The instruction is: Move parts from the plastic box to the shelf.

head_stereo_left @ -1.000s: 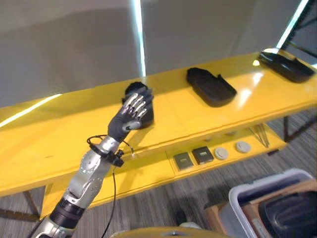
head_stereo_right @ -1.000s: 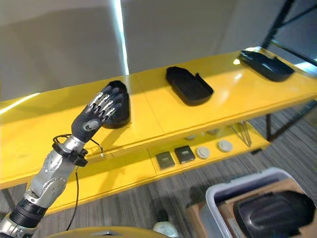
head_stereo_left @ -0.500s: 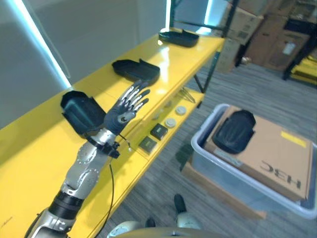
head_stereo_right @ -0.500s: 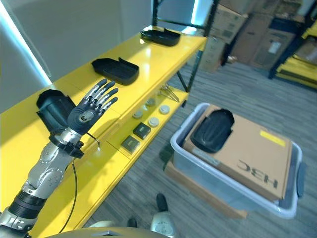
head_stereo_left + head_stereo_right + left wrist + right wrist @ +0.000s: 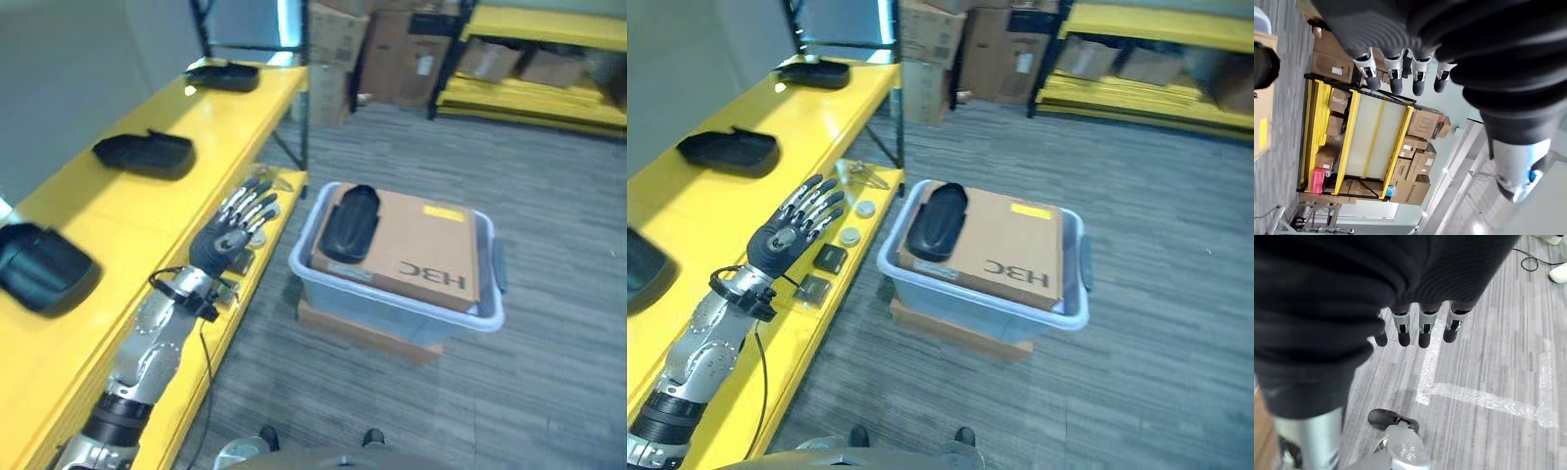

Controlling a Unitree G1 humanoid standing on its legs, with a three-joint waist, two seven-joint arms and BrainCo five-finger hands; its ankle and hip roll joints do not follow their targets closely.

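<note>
Already on the shelf: three black parts lie along the yellow shelf (image 5: 196, 117) — one at about 9 o'clock in the left eye view (image 5: 39, 264), one further along (image 5: 147, 154), and one at the far end near 11 o'clock (image 5: 223, 74).
Still to move: one black part (image 5: 351, 222) rests on a closed cardboard carton (image 5: 411, 250) inside the plastic box (image 5: 397, 305), which stands on the floor near the centre of the view.
Progress: by the look of it, most of the job is done, with at least this one part left in the box.
Part's lie: its long axis runs from roughly 6 to 12 o'clock in the head views, along the edge of the cardboard nearest the shelf; which end is the front cannot be told.
Left robot hand (image 5: 230, 235): empty, fingers spread straight, raised between the shelf edge and the box, touching neither.
Right robot hand (image 5: 1422, 330): empty, fingers hanging straight above the floor.
Lower shelf: small flat items (image 5: 831, 258) lie beside the left arm.
</note>
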